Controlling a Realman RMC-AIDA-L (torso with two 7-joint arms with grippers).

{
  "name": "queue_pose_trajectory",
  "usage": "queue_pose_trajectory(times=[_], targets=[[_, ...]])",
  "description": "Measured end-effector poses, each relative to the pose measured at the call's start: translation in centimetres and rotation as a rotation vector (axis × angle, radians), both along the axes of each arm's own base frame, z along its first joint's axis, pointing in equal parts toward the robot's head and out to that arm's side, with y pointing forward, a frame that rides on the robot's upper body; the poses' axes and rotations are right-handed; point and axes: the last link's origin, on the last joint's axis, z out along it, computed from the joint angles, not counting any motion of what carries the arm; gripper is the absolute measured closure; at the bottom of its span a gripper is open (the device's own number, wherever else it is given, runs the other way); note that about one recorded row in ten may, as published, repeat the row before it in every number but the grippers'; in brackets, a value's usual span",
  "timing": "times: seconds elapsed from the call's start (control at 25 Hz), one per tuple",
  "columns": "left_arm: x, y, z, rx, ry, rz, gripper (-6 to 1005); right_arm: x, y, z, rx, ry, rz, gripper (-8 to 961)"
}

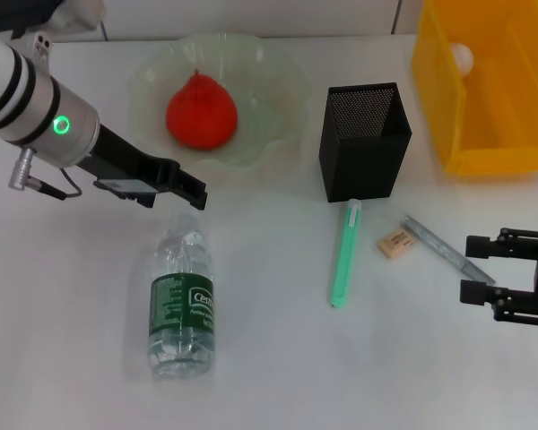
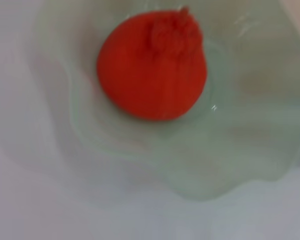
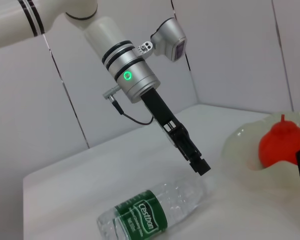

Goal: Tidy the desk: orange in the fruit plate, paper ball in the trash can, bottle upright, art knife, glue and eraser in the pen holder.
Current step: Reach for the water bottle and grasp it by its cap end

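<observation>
From my head camera I see the white bench with the orange sitting in the fruit plate near the far edge, and the paper ball lying inside the yellow trash can at the far right corner. The black pen holder stands between plate and can. The bottle lies on its side toward the near left; my left claw hangs just above its cap, pinching nothing, and it is spread. A green art knife, the eraser and a grey stick lie in front of the holder. My right claw hovers spread and empty near the right edge. My left wrist camera shows only the orange in the plate. My right wrist camera shows the left claw over the lying bottle.
</observation>
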Motion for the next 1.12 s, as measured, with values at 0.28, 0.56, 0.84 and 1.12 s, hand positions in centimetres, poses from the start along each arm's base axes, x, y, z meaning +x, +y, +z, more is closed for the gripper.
queue_pose_trajectory(times=[0.28,0.56,0.84,1.12], targets=[[-0.8,-0.1,-0.9,0.001,0.014,0.019,242,0.0,0.2,-0.7,-0.014,-0.010,0.001,313],[-1.1,-0.1,-1.8,-0.008,0.040,0.012,271,0.1,0.2,-0.8,-0.010,-0.003,0.000,313],[-1.0,-0.1,-2.3,-0.021,0.065,-0.015,301,0.2,0.0,-0.8,-0.011,-0.003,-0.006,313],[-1.0,-0.2,-2.2,-0.028,0.083,-0.045,389,0.2,0.0,-0.8,-0.009,0.002,-0.011,313]])
